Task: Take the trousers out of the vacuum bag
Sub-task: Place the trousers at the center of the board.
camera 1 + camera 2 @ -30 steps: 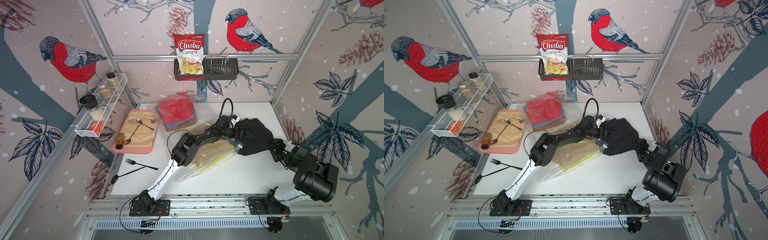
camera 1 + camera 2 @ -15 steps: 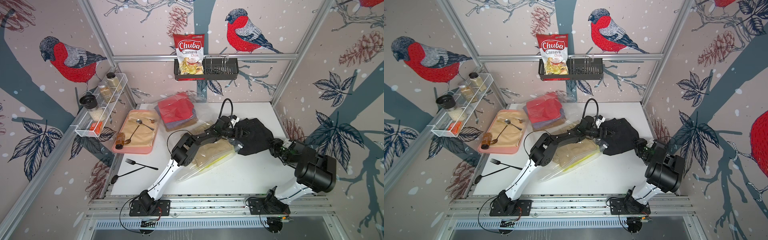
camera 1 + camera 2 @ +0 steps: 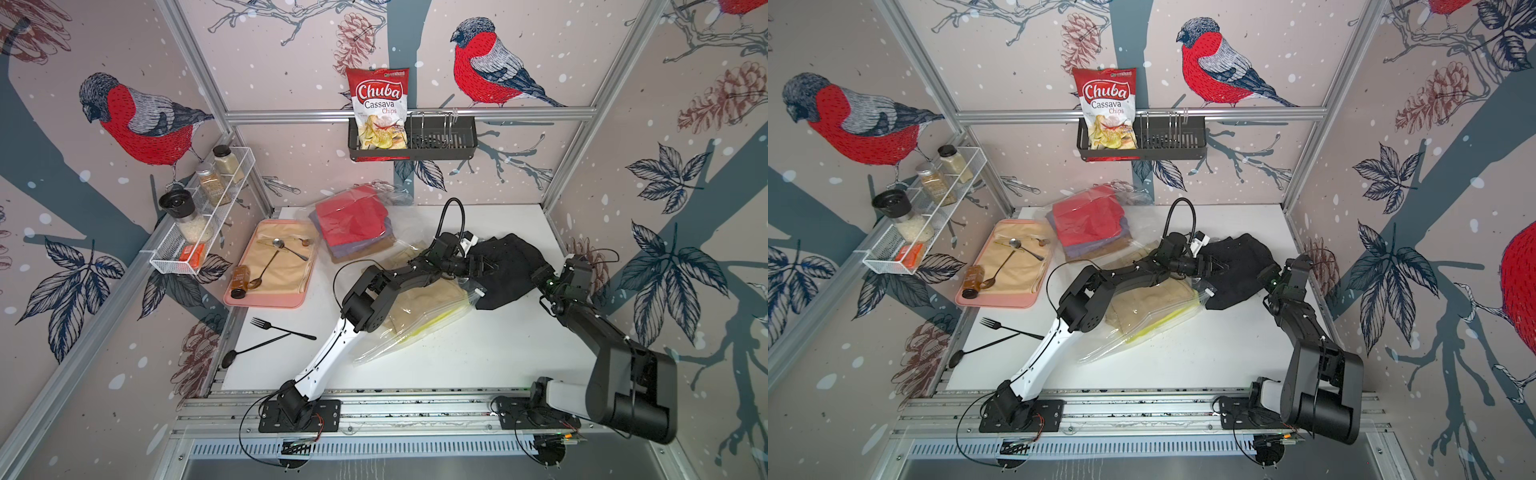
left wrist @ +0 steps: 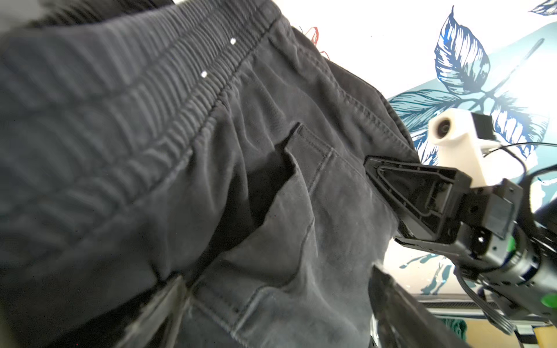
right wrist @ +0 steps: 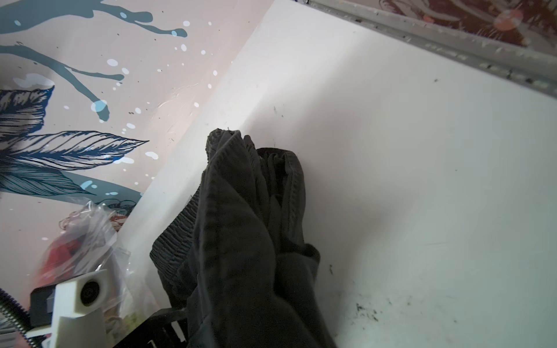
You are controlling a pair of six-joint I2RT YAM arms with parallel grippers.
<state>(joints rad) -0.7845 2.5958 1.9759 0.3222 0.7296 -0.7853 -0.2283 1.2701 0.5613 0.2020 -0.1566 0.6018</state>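
The only words I can read are "Chuba Cassava Chips", printed on the red-and-white packet (image 3: 377,108) standing at the left end of the black basket (image 3: 453,143). The label on the brown bottle (image 3: 240,279) is too small for me to read.

A robot lab cell staged as a kitchen: aluminium frame (image 3: 407,112) and bird-print wall panels (image 3: 498,62) box in a white table (image 3: 478,353); a spice rack (image 3: 203,224) and chips packet (image 3: 378,108) hang well apart from the left gripper (image 3: 480,266).
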